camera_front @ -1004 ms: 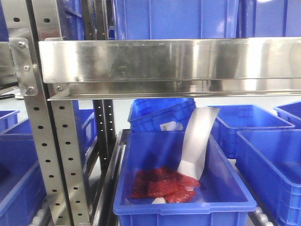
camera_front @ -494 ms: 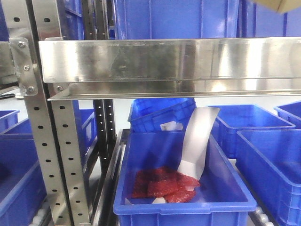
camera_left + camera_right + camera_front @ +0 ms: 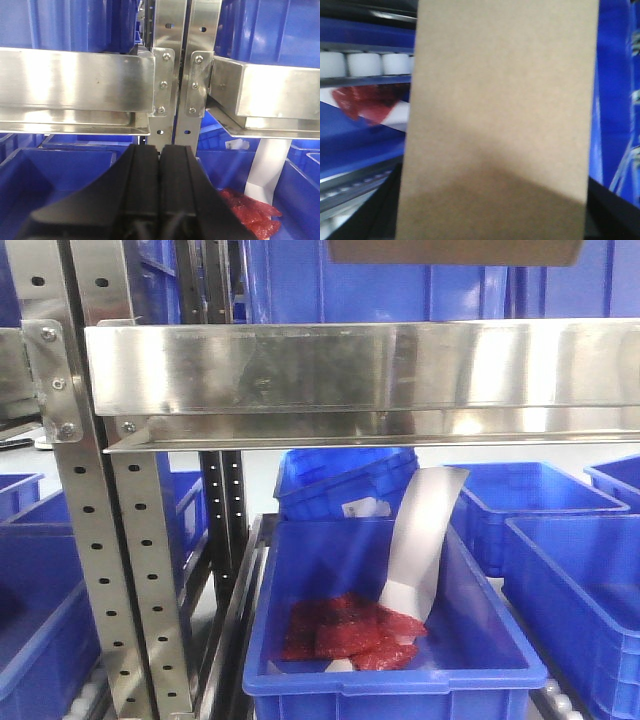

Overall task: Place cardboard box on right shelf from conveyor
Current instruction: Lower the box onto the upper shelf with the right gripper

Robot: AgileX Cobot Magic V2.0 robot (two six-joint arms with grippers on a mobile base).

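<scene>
The cardboard box (image 3: 455, 250) is above the right shelf (image 3: 360, 370).

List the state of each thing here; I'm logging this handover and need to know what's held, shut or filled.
cardboard box: carried aloft, above the shelf lip, not set down.
left pincer: shut, empty.
right shelf: loaded with blue bins.
front blue bin: open, holding red packets.

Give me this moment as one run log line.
cardboard box: aloft above right shelf lip | right gripper: shut on box | left gripper: shut, empty
</scene>
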